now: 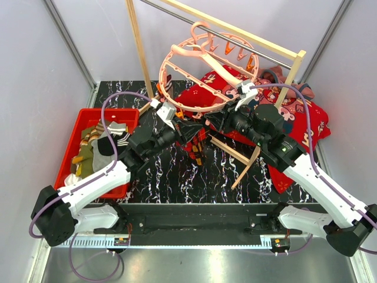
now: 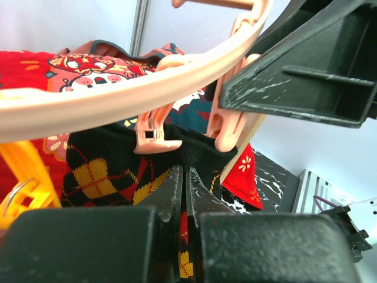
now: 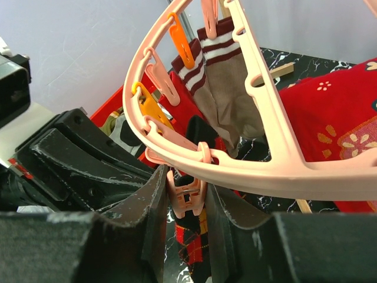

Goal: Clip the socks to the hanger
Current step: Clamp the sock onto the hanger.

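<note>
The knitted dark argyle sock is pinched in the closed left gripper. The right gripper is clamped on a small salmon-pink plastic clip under the round salmon-pink plastic ring hanger.

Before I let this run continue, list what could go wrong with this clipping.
The right gripper squeezes a pink clip while the left gripper holds the argyle sock beneath it. If the sock's edge isn't between the clip's tips, the clip may close on nothing.
The hanger hangs free and tilted, so pushing could swing it and shake the striped sock loose.
</note>
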Robot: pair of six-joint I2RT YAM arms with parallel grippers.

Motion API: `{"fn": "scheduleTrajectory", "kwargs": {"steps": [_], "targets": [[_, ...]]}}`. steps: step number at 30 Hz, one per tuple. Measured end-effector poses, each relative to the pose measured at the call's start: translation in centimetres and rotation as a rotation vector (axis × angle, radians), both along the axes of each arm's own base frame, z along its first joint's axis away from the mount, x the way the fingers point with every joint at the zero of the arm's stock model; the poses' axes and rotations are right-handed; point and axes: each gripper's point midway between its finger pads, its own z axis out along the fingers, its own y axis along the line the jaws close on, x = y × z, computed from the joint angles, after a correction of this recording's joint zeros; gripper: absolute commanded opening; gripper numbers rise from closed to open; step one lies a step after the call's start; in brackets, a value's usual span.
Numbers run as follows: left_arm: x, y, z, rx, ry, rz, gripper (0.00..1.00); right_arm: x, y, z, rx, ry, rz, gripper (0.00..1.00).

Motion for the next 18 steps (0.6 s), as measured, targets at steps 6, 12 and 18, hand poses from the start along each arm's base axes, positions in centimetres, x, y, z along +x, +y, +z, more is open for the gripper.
{"fn": "scheduleTrajectory", "kwargs": {"steps": [6, 12, 18], "targets": [[-0.1, -0.15, 0.05, 0.014, -0.015, -0.003, 0.0, 0.18, 0.15, -0.36, -0.009, 0.011, 0.0, 0.0], [-0.18, -0.26, -0.12, 0.031, -0.025, -0.001, 0.0, 0.21, 0.17, -0.44, -0.012, 0.015, 0.0, 0.0], [-0.07, -0.28, 0.05, 0.042, -0.029, 0.01, 0.0, 0.26, 0.21, -0.54, -0.014, 0.018, 0.0, 0.0]]}}
